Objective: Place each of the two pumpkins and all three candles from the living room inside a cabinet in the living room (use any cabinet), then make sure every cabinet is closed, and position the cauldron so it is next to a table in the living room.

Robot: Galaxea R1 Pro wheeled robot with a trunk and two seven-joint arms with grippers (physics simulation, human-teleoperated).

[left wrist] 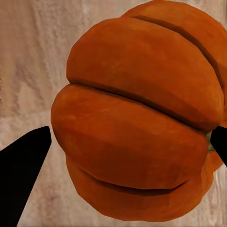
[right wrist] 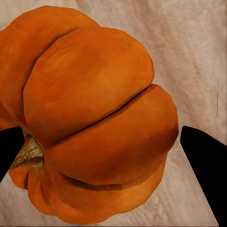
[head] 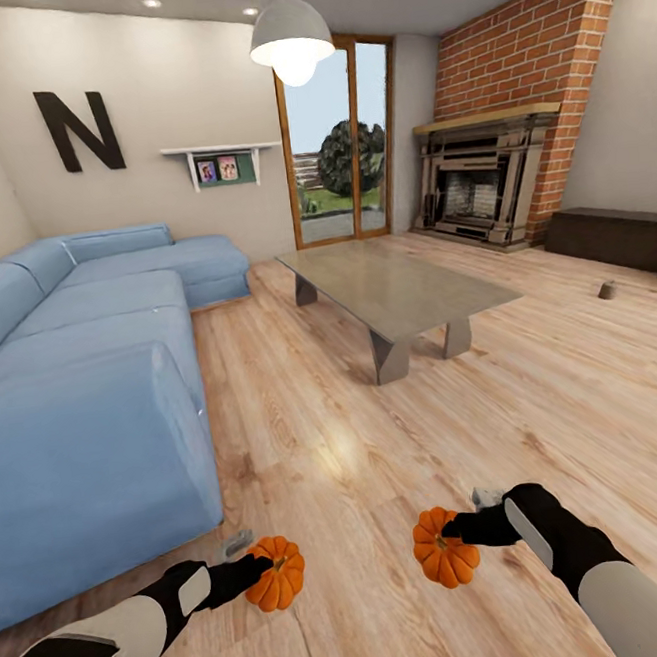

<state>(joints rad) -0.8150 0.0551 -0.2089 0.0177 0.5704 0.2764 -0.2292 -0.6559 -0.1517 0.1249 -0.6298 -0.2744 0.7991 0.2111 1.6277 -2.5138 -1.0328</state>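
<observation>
Sofa [head: 84, 392] takes up my 9 o'clock, big blue sectional. My left gripper [head: 253, 569] is at about 7, fingers clamped on a pumpkin [head: 276, 573], held just above the wood floor [head: 536, 399]. Wrist cam confirms it: black fingertips [left wrist: 23, 170] on both sides of it, orange ribs up close. Small grey thing right by the sofa corner is part of my left gripper. Right gripper [head: 456, 530] at 5 o'clock, also closed on the 2nd pumpkin [head: 442, 549], stem end against one fingertip. Table [head: 395, 287] sits at 12, well apart. A candle [head: 607, 290] at 2 on the floor, near the cabinet [head: 616, 237] by the brick fireplace [head: 501, 186].
</observation>
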